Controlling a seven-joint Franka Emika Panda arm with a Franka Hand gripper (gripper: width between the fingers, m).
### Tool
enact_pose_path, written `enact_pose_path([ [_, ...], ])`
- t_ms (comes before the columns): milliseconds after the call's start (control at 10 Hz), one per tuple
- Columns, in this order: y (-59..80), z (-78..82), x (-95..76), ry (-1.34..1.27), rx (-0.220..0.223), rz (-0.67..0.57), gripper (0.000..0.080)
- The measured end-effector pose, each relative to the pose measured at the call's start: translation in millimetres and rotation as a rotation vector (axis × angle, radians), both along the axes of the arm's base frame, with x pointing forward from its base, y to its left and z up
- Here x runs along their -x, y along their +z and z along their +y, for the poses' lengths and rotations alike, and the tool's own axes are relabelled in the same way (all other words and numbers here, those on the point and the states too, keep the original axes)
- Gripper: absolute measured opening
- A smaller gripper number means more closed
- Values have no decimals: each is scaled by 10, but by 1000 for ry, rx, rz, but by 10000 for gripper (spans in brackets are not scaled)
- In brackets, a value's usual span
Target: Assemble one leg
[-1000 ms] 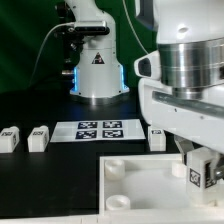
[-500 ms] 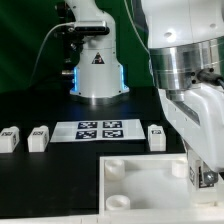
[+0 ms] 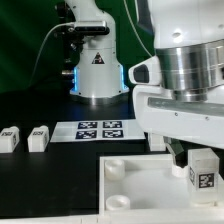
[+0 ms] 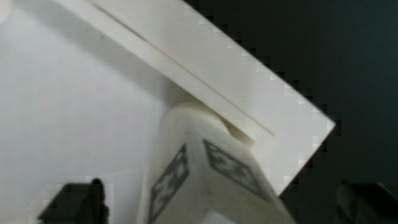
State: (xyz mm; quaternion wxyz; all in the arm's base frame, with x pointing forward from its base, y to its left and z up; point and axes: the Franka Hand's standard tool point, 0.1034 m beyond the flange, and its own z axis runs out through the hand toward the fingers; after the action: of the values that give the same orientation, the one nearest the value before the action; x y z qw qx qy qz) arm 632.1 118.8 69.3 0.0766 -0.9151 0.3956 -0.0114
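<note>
Leg [image 3: 203, 172] upright at plate [image 3: 130, 182] corner — between fingers [image 4: 75, 200], grip cannot be told.

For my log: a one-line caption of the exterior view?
Gripper holds a tagged leg at the white plate's corner; three spare legs sit beside the marker board.
</note>
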Motion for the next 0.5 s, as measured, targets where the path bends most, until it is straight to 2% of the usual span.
enact_pose_path([
  [300,0,-19,-3,287,26,-38,648],
  [500,32,-32,-43,677,111,-77,648],
])
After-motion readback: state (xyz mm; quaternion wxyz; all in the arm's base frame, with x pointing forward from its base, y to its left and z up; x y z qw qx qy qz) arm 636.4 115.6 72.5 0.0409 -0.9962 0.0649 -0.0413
